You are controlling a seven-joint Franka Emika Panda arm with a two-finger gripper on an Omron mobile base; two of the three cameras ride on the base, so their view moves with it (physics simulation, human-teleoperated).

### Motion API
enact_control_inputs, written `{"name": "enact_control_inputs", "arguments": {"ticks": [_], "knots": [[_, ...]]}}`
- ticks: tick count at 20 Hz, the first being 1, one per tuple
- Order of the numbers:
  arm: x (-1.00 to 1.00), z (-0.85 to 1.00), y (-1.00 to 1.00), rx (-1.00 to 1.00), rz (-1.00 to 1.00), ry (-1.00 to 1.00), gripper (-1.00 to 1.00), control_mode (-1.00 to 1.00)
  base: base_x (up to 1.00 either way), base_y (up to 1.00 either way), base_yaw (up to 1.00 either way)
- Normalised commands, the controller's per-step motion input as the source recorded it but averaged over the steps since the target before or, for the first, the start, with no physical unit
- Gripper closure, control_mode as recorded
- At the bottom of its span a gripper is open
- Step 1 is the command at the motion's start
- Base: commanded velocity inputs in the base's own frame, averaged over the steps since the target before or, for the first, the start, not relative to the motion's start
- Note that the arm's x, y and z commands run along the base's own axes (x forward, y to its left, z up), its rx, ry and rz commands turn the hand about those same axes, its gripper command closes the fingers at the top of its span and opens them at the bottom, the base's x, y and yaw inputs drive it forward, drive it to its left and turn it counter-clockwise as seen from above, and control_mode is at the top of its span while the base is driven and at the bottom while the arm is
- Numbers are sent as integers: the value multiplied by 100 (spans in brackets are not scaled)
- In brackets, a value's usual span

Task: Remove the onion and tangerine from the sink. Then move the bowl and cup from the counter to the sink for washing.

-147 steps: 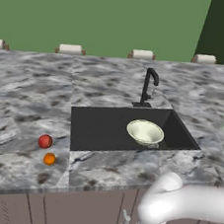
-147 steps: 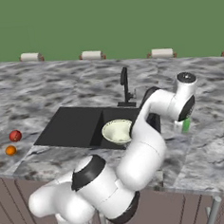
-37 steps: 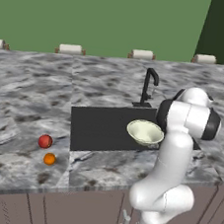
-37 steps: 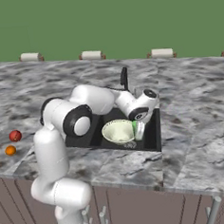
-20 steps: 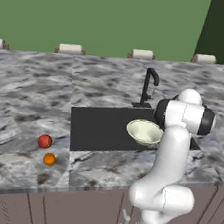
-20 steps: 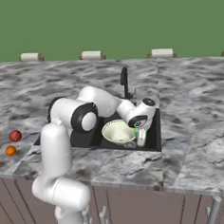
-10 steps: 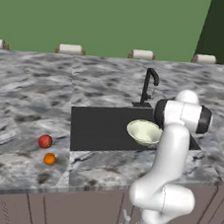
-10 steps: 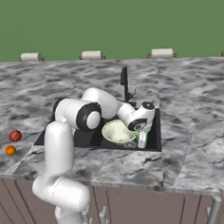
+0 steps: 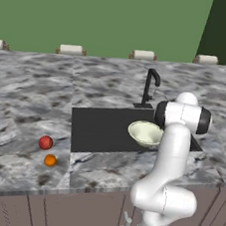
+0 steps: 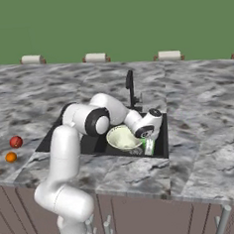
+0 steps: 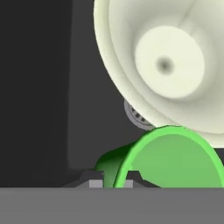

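1. The tabletop, grey-veined marble, is seen spreading out on every side of the claw.
2. The sink is sunk into the tabletop, and the claw is lowered into its right part.
3. The bowl is seen lying in the sink just beside the claw, over the drain.
4. The cup is gripped by its rim between the clenched claw's tips, just beside the bowl.
5. The onion is seen on the tabletop, well apart from the claw, to the sink's left.
6. The tangerine lies near the onion, equally far from the claw.
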Motion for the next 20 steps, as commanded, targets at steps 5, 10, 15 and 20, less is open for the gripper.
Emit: {"name": "enact_control_inputs", "arguments": {"ticks": [5,10,15,20], "knots": [[18,-16,-1,0,0,0,100,-100,0,0,0],[8,-28,-4,0,0,0,100,-100,0,0,0],[8,-28,-6,0,0,0,100,-100,0,0,0],[1,-30,-12,0,0,0,100,-100,0,0,0]]}}
